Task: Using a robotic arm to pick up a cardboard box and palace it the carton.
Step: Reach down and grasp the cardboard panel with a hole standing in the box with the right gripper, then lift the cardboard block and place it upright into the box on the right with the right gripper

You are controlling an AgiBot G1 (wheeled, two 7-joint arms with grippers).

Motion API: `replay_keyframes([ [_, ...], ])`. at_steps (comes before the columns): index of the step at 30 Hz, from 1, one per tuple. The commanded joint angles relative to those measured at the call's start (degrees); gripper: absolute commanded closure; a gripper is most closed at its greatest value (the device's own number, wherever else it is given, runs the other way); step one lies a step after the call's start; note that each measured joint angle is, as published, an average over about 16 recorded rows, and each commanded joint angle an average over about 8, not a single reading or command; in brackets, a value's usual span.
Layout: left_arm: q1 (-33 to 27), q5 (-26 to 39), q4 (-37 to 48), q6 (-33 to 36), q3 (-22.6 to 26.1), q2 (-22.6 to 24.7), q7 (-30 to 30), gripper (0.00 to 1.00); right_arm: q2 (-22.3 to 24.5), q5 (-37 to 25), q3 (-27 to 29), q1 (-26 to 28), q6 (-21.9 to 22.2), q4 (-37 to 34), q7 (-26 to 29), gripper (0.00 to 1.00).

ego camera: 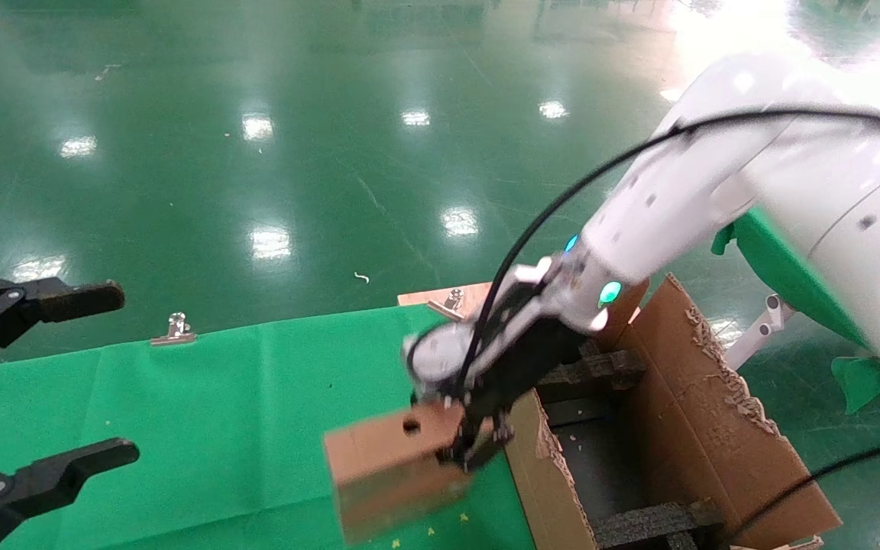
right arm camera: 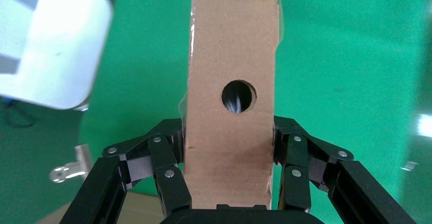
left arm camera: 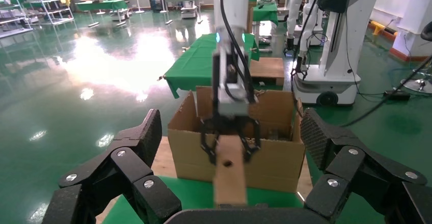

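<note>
The cardboard box [ego camera: 390, 466] hangs clear above the green worktop [ego camera: 203, 412], pinched at one end by the right claw [ego camera: 474, 443], carton [ego camera: 684, 428] just behind. Held so far off-centre, it might sag or clip the ragged flap. Carton floor mostly visible. The left claw [ego camera: 20, 397] gapes empty, well aside.

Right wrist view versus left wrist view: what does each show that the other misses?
Only the right wrist view shows the pincer's fingers pressed on both sides of the box up close. Only the left wrist view shows the carton behind the held box, and the left pincer open. Both show the right pincer gripping the box near its round hole.
</note>
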Motion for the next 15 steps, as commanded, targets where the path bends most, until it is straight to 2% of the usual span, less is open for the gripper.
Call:
replay_keyframes([
  [1,0.00,0.00,0.00,0.00,0.00,0.00,0.00,0.00,0.49,1.06,0.06,1.63,-0.13,-0.60,-0.08,1.00],
  [10,0.00,0.00,0.00,0.00,0.00,0.00,0.00,0.00,2.95,3.92,-3.47,15.93,-0.67,-3.94,-1.78,1.00],
  [15,0.00,0.00,0.00,0.00,0.00,0.00,0.00,0.00,4.84,5.80,-7.04,20.53,-0.75,-4.86,-1.90,1.00],
])
